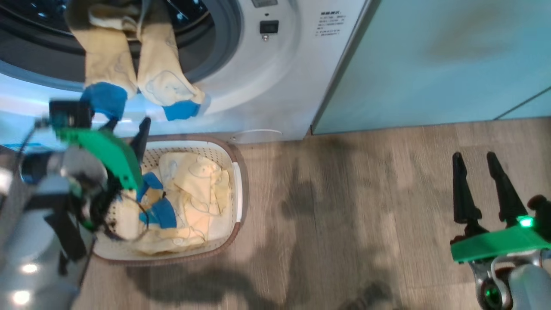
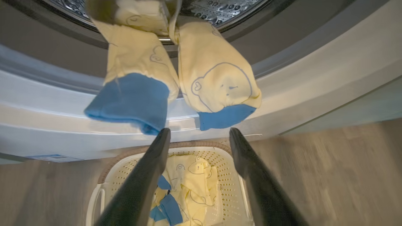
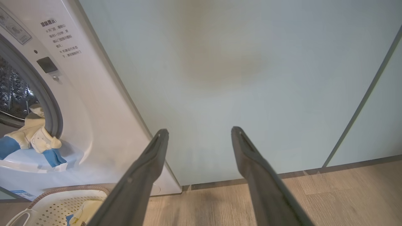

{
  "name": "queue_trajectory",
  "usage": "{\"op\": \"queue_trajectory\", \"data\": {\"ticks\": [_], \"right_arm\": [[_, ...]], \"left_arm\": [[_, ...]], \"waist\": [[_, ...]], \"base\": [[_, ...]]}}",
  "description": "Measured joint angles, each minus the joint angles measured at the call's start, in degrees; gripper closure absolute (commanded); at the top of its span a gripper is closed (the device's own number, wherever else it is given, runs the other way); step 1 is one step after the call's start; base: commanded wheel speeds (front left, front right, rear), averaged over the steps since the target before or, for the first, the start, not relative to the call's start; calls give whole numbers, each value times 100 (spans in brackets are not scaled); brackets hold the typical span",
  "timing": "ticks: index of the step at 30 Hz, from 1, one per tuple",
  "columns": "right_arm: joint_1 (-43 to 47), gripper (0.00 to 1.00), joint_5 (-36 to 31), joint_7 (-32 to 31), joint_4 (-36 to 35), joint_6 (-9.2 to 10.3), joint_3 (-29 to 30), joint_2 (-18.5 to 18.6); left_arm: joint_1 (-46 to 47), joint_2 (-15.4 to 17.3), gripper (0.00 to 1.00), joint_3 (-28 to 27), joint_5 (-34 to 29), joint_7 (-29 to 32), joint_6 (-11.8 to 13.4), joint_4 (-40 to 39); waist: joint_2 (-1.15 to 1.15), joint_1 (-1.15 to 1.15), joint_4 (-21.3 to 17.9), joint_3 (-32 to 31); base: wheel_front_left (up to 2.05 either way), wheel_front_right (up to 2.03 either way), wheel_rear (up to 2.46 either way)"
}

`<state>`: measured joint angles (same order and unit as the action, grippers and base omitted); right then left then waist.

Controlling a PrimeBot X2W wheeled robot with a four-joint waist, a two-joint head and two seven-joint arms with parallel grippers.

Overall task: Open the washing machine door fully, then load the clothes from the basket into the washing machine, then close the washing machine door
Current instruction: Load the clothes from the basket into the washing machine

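Observation:
The washing machine (image 1: 275, 86) stands with its mouth uncovered; the door is out of view. Pale yellow clothes (image 1: 161, 73) with blue cuffs hang out over the grey ring (image 1: 230, 34), half in the drum (image 2: 220, 9). More clothes (image 1: 193, 193) lie in the cream basket (image 1: 239, 185) on the floor below. My left gripper (image 1: 127, 129) hovers open and empty above the basket's left part, its tips just under the hanging cuffs (image 2: 224, 116). My right gripper (image 1: 473, 159) is open and empty over bare floor, far right. In the right wrist view the right gripper (image 3: 199, 130) faces the cabinet.
A pale mint green cabinet (image 1: 452, 60) stands right of the machine, down to the wooden floor (image 1: 353, 206). The basket (image 2: 232, 175) sits close against the machine's base, near a small blue sticker (image 2: 53, 157). Open floor lies between basket and right gripper.

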<state>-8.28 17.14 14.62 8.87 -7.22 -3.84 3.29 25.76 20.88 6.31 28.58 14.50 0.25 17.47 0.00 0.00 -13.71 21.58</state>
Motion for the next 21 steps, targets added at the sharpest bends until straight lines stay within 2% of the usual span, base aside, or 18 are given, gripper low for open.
{"op": "queue_trajectory", "data": {"ticks": [4,9,14,21], "right_arm": [[-210,0,2,0,-36,-1,-29,-7],[-431,0,45,0,-60,-1,-63,-12],[-570,0,52,0,-55,-1,-170,-30],[-747,0,101,0,-52,0,-225,-46]], "left_arm": [[617,218,0,67,-24,828,129,-85],[1407,459,0,135,-94,1480,203,-168],[1871,645,0,292,-186,1830,136,40],[2337,721,0,369,-254,1975,85,505]], "waist": [[0,0,-55,223],[0,1,-138,552],[0,1,-242,846],[0,1,-424,1103]], "base": [[0,0,0],[0,0,0],[0,0,0],[0,0,0]]}}
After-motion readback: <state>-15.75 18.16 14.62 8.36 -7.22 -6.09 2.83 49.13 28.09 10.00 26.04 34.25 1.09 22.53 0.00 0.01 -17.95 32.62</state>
